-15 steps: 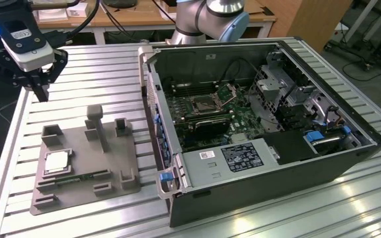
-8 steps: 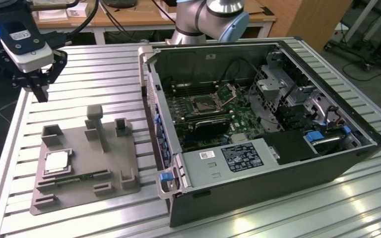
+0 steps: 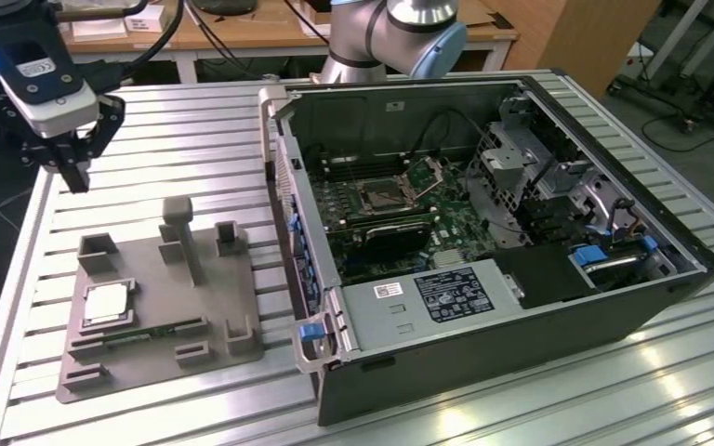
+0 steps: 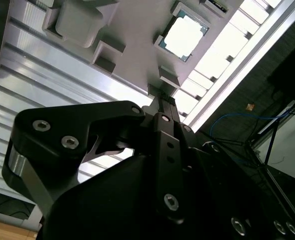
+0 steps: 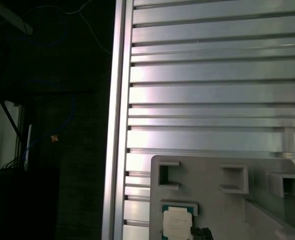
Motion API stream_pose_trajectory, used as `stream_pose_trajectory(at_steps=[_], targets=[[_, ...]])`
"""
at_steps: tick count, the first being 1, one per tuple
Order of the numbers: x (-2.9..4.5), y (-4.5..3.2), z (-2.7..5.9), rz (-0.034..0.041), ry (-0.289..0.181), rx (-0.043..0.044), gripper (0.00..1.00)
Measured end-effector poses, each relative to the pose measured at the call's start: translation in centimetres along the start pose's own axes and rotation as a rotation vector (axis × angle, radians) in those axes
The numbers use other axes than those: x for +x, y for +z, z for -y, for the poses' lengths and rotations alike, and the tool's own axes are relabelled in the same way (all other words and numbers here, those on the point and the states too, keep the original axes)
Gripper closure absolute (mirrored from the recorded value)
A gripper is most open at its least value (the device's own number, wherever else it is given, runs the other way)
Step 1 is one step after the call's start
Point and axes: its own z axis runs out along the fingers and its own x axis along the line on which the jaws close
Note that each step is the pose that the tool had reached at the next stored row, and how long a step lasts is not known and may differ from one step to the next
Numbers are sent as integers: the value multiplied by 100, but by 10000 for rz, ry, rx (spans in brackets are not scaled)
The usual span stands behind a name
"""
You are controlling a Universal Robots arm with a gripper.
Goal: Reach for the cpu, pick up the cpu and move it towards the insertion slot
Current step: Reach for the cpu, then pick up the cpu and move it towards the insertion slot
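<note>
One thin, flat cpu (image 3: 107, 302) lies in the grey tray (image 3: 146, 372); judged light, stiff, fragile: take hold by opposite edges. Jaws closed, empty, well apart from it.

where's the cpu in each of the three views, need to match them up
Exterior view: cpu lies in the grey tray, at the exterior view's left.
Second wrist view: cpu in the grey tray recess, near the table edge.
First wrist view: cpu in that recess, near the table edge.
Shared landmark: the grey tray.
</note>
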Motion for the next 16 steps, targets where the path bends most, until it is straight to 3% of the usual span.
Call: stream_pose_trajectory(at_steps=[16], targets=[[51, 16, 4, -1, 0, 1, 89]])
